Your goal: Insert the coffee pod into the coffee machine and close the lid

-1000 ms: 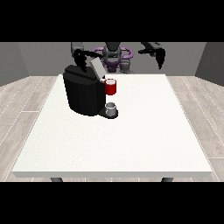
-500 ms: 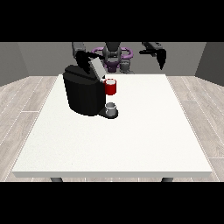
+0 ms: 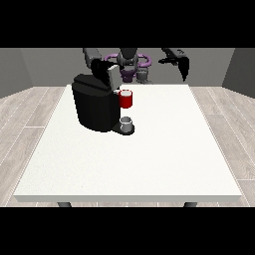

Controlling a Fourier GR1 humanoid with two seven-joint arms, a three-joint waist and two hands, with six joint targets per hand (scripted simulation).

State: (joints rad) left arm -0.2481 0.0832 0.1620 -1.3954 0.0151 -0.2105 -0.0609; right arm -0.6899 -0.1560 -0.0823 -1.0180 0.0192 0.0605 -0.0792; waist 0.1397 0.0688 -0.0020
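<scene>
A black coffee machine (image 3: 94, 104) stands on the white table (image 3: 149, 149) at the left. Its red pod holder (image 3: 126, 99) juts out at the front, above a small grey cup (image 3: 127, 123) on the drip base. The hand at the view's left (image 3: 103, 68) rests on top of the machine at its lid (image 3: 110, 75). The coffee pod's white top is visible in the pod holder. The hand at the view's right (image 3: 181, 63) hangs raised above the table's far right edge, fingers pointing down and holding nothing.
The robot's torso (image 3: 130, 62) stands behind the far table edge. A wood-plank floor (image 3: 30, 109) surrounds the table.
The hand at the view's left has moved right and down over the machine's top, towards the lid. The other hand has barely moved.
</scene>
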